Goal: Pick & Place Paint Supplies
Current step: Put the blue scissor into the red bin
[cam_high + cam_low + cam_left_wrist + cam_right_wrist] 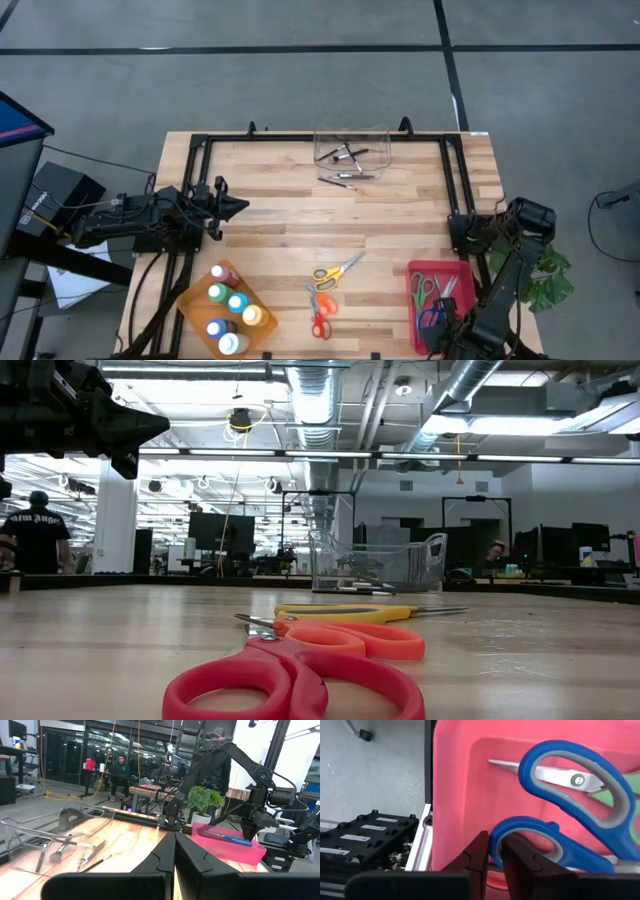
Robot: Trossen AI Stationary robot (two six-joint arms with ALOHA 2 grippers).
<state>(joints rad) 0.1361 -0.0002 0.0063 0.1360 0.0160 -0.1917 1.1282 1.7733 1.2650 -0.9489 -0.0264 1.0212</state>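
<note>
Both arms are matte black and jointed, with black cables trailing alongside; the left gripper (174,862) ends in two angular black fingers.

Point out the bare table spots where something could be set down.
Bare wood lies between the clear bin and the yellow scissors, and right of them up to the pink tray. It is crowded around the paint bottles and red scissors.

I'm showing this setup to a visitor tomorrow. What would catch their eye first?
Probably the red tray at the table's near right corner, where the right gripper is shut on the blue scissors lying in it. Next, the three loose scissors mid-table, beside the orange tray of paint bottles. The left gripper hangs shut above the left side.
</note>
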